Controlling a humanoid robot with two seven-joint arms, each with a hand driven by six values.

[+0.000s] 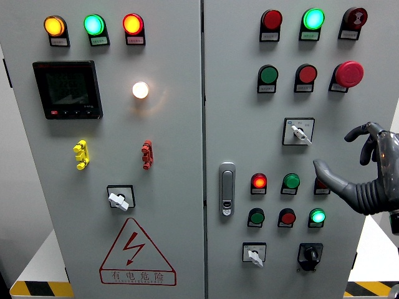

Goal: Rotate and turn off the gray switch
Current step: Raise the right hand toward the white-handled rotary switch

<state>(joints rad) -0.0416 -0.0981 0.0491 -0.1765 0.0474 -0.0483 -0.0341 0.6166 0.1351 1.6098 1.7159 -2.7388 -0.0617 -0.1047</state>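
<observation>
A pale grey control cabinet fills the view, split by a vertical seam into a left and a right door, with black-and-yellow hazard tape at the floor on both sides.

On the left door, three lit lamps sit along the top: amber, green and red-orange. Below them is a black digital meter, and to its right a glowing white lamp. Further down come a yellow handle and a red handle, then a small white rotary switch above a red triangular high-voltage warning sign.

Just past the seam, a chrome door latch sits on the right door. Along the top of this door are red and green indicators and a red emergency mushroom button. The gray switch (a rotary selector on a square white plate) is mounted mid-door, its lever pointing down to the right. Beneath it are two rows of small red and green lamps, then another white rotary switch and a black selector knob.

At the right edge, the right hand hovers in front of the panel, just right of and slightly below the gray switch, not touching it. Its dark fingers are loosely spread and curved, thumb stretched leftward, holding nothing.
</observation>
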